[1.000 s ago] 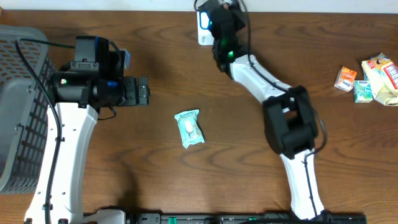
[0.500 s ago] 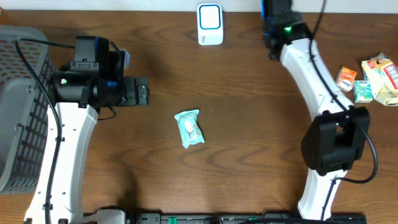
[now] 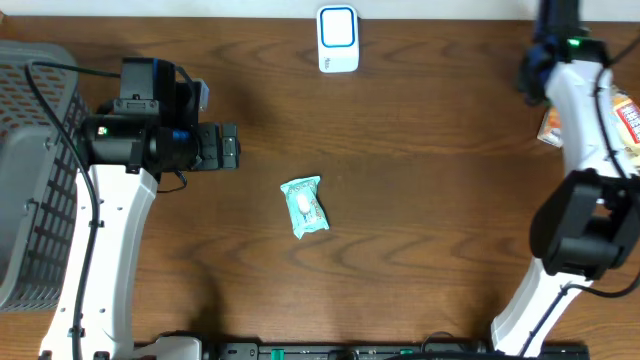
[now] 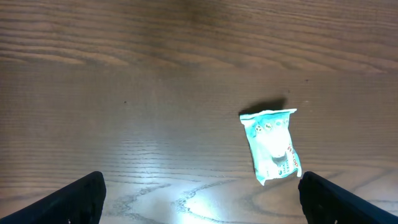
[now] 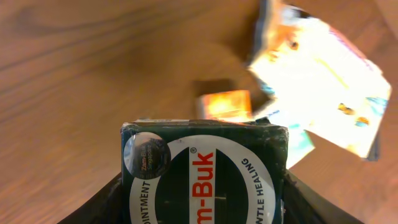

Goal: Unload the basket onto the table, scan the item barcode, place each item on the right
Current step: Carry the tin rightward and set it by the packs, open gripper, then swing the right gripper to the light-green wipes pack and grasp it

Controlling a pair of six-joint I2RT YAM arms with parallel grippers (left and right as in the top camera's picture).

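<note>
A: Item in right pincer?

B: Dark green box (image 5: 205, 168), clamped flank to flank in right pincer (image 5: 202, 208), jaws part-way closed on it. Print on the face, from right wrist view: "m-Buk" in red on a white band, "OINTMENT" curving at left, "HEALING" curving at right. First letters and lower edge cut off by the frame. Round silvery sticker (image 5: 145, 155) at upper left corner, small "Zam-Buk" on it.

A: Location of box?

B: Held above the far right end of the bench (image 3: 420, 200), near the loose packets there. Well apart from the scanner (image 3: 338, 38), a white unit with a blue-framed window at the far edge, middle.

A: Legible from overhead?

B: No. Box itself not made out from overhead, only the right arm reaching to the far right corner. Lettering from right wrist view alone.

A: Other stock near the box?

B: Small orange carton (image 5: 227, 104) just beyond the box, print blurred. Pale packet (image 5: 323, 99) with yellow and blue marks to its right, overexposed, unreadable.

A: Left side?

B: Left pincer (image 3: 228, 148) spread wide, nothing in it, hanging above bare wood. Grey mesh basket (image 3: 25, 150) at the left edge, overhead only.

A: Mid-bench?

B: Teal packet (image 3: 304, 207) lying flat, white oval on its face. Sharper in left wrist view, with small dark print along its lower end, too fine to read.
</note>
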